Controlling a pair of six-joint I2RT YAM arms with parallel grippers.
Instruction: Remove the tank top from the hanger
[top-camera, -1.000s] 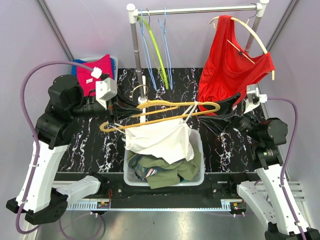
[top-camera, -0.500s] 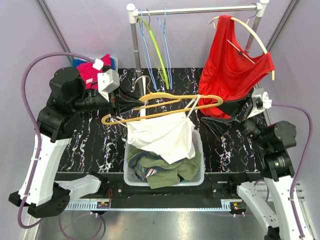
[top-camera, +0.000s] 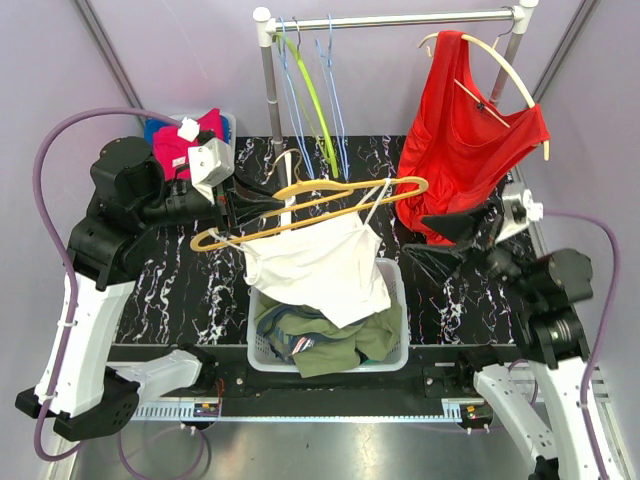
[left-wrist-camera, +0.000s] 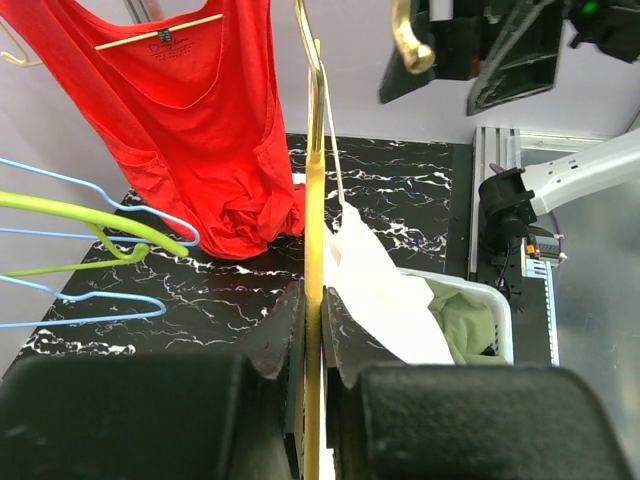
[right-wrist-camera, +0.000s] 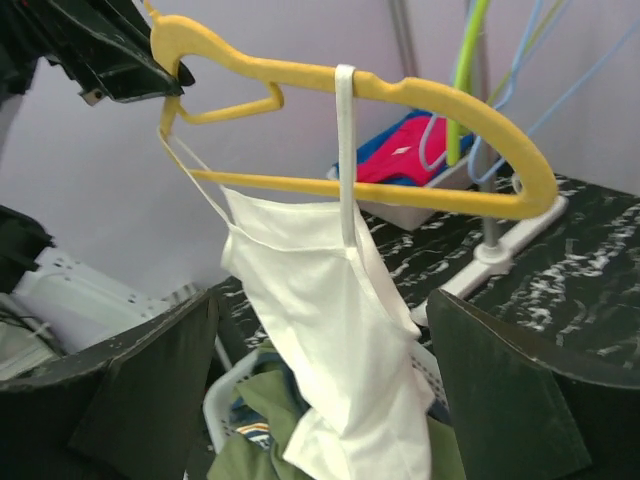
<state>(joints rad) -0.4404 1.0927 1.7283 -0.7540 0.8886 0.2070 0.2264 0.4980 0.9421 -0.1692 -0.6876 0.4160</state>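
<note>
The left claw (top-camera: 232, 205) pinches the yellow hanger (top-camera: 330, 205) at its hook end, holding it over the basket (top-camera: 398, 300) with its long axis running toward the right claw (top-camera: 440, 240). The white tank top (top-camera: 320, 270) hangs beneath by its straps. The right claw, spread and empty, faces the free end.

White tank top (right-wrist-camera: 320, 300) on yellow hanger (right-wrist-camera: 440, 100)

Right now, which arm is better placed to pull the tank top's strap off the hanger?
Probably right. The right gripper is open and free, facing the strap; the left gripper is shut on the yellow hanger, holding it up.
</note>
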